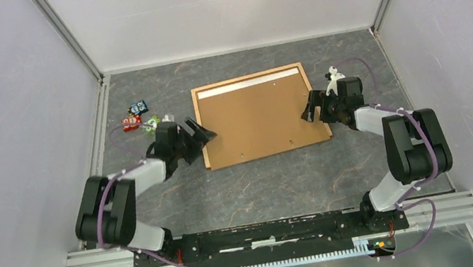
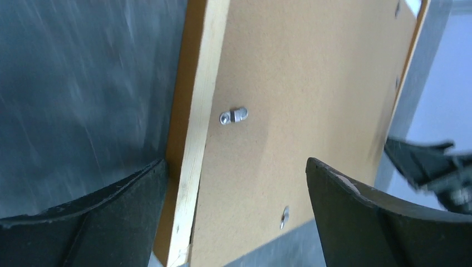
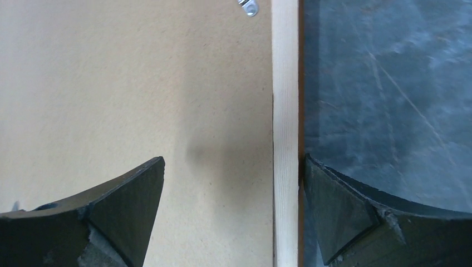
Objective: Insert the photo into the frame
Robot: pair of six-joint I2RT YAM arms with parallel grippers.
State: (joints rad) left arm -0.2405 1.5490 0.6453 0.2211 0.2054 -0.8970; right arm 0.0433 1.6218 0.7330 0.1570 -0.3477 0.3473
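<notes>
The frame (image 1: 259,115) lies back up on the grey table, its brown fibreboard back facing me. A white strip (image 1: 251,82) shows inside its far edge; the photo's picture side is hidden. My left gripper (image 1: 201,133) is open and straddles the frame's left wooden rail (image 2: 195,111), one finger outside it and one over the board. My right gripper (image 1: 309,109) is open and straddles the right rail (image 3: 285,111) the same way. In the wrist views the left gripper (image 2: 235,167) and right gripper (image 3: 234,161) hold nothing.
Small metal turn clips (image 2: 234,116) (image 3: 249,6) sit on the frame's back. A cluster of small coloured items (image 1: 138,118) lies left of the frame. White walls enclose the table on three sides.
</notes>
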